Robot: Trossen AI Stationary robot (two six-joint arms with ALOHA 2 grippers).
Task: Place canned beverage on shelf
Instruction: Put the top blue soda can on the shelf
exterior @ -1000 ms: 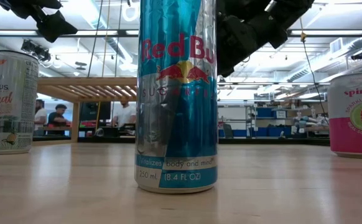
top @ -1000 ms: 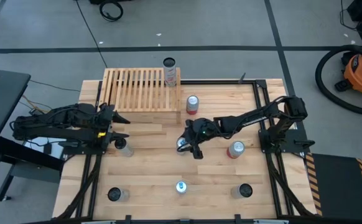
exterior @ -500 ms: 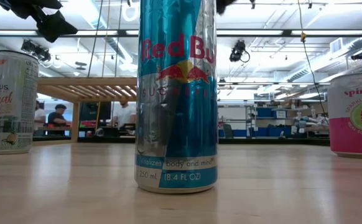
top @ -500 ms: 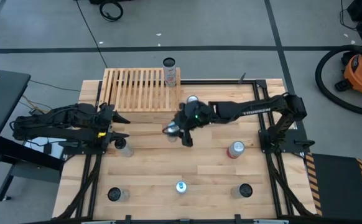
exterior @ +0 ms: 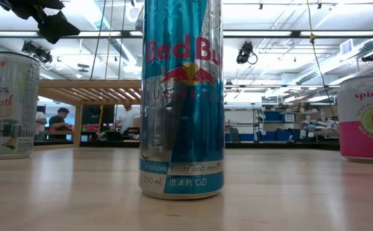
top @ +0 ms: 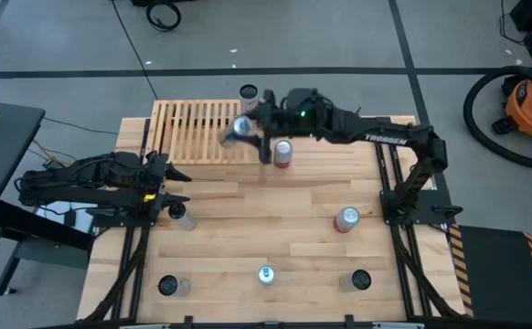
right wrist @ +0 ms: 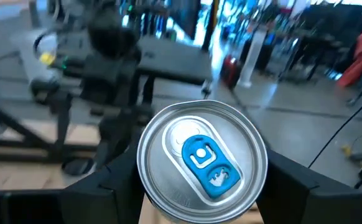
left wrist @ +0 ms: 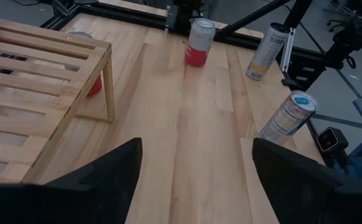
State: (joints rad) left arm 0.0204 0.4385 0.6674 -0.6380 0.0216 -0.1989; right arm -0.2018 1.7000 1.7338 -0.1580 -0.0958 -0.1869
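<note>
In the high view, my right gripper point(top: 248, 129) is shut on a silver can with a blue tab point(right wrist: 201, 158) and holds it high over the right end of the pale slatted shelf point(top: 197, 132). Another can point(top: 249, 93) stands on the shelf's far right corner. A red can point(top: 283, 153) stands on the table just right of the shelf. My left gripper point(top: 176, 185) waits open at the table's left, with nothing between its fingers point(left wrist: 100, 186). My right gripper pinches the can between its two fingers, one on each side of the wall just below the top rim point(right wrist: 142, 194). The fingers come nearly level from the table's right side. The can is lifted clear and tilted, its top facing back toward the wrist.
Loose cans stand on the plank table: one by my left gripper point(top: 182, 216), a pink one at right point(top: 345, 219), and three along the near edge, among them a blue-and-silver can point(exterior: 182, 96). The shelf's slats left of the held can are bare.
My right gripper has risen from the middle of the table with the can. It has swung toward the far edge and left, over the shelf's right end, and has tipped from slanting down to nearly level. The can, upright on the table before, is now lifted clear and tilted.
</note>
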